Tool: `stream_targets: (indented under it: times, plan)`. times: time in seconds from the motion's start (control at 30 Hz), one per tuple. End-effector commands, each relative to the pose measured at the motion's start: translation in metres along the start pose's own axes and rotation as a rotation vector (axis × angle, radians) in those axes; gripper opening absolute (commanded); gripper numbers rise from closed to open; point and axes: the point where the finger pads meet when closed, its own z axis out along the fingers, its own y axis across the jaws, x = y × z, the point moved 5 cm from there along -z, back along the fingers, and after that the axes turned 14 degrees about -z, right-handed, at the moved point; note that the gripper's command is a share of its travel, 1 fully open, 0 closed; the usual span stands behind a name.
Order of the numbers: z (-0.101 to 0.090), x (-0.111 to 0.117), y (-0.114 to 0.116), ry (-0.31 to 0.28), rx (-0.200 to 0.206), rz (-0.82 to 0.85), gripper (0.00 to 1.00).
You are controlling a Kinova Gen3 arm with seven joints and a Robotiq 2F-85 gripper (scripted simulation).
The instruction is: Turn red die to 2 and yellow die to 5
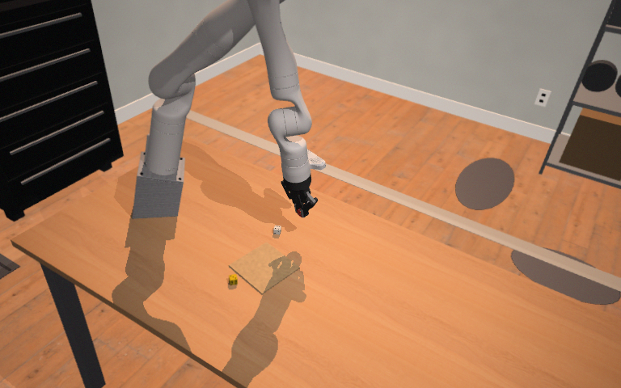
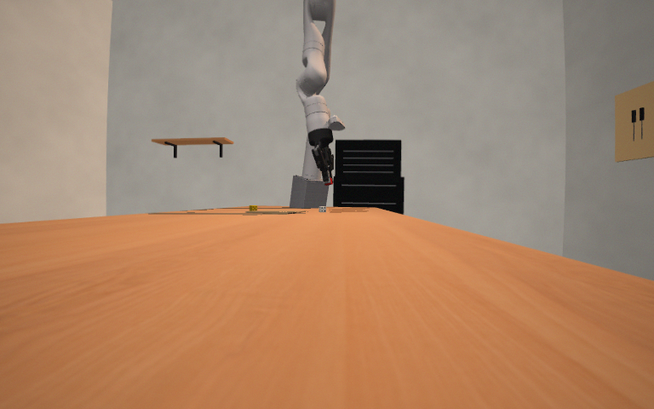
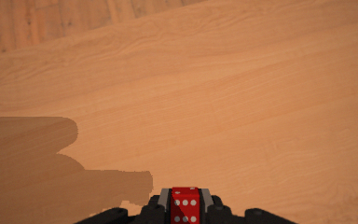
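My gripper (image 1: 301, 212) (image 2: 328, 181) (image 3: 185, 202) is shut on the red die (image 1: 299, 212) (image 2: 330, 183) (image 3: 185, 211), high above the table and tilted. In the wrist view, a six-pip face of it faces the camera, and a narrow strip of a face with two visible pips shows beyond it. The white die (image 1: 276, 229) (image 2: 322, 209) stands on the table behind the mat (image 1: 249, 263). The yellow die (image 1: 233, 280) (image 2: 253, 207) stands on the table just off the mat's left side. Their top pips are too small to read surely. The mat lies flat with no die on it.
The wooden table (image 1: 411, 315) (image 2: 337, 298) (image 3: 233, 117) bears the arm's grey base block (image 1: 156, 196) at its far left part. The table's back edge runs behind the gripper, and floor shows past it in the wrist view. The arm's shadow crosses the mat's right part.
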Motion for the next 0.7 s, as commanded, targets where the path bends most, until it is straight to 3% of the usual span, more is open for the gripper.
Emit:
stream_targets:
  times: [0.0,0.07,0.2,0.57,0.67]
  plan:
    - [-0.004,-0.022,0.002,0.02,-0.016,0.053,0.15]
    - [-0.004,-0.022,0.002,0.02,-0.016,0.053,0.15]
    - [-0.005,-0.025,0.002,0.074,-0.038,0.052,0.15]
    - [-0.002,-0.038,-0.003,0.287,-0.092,0.05,0.15]
    - [-0.001,-0.039,-0.003,0.31,-0.1,0.049,0.15]
